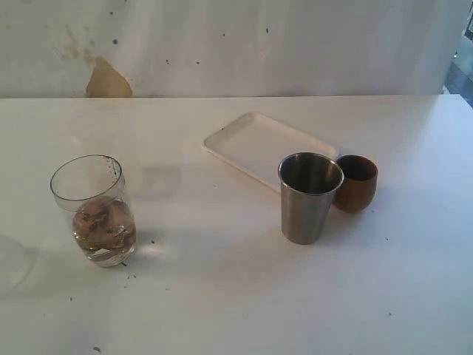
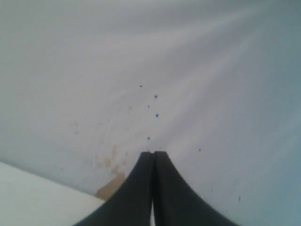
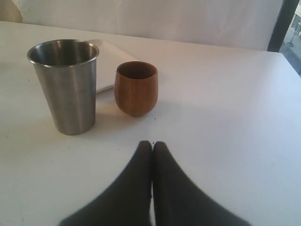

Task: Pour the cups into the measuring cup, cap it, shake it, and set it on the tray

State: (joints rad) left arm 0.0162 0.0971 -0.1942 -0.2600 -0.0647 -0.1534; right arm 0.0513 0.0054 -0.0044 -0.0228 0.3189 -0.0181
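Note:
The clear measuring cup (image 1: 94, 211) stands upright at the left of the table, with brownish pieces and liquid in its lower part. To the right of the middle stands the steel tumbler (image 1: 308, 200), and the brown wooden cup (image 1: 358, 185) is close behind it on the right. Just behind them lies the white tray (image 1: 251, 144). Neither gripper shows in the exterior view. My right gripper (image 3: 152, 142) is shut and empty above the table, a short way in front of the steel tumbler (image 3: 68, 89) and wooden cup (image 3: 136, 89). My left gripper (image 2: 153, 152) is shut, empty, and faces the wall.
A stained white wall (image 1: 222, 44) runs along the table's far edge. A faint cloudy cup shape (image 1: 13, 262) shows at the left border of the exterior view. A corner of the tray (image 3: 110, 61) lies behind the two cups in the right wrist view.

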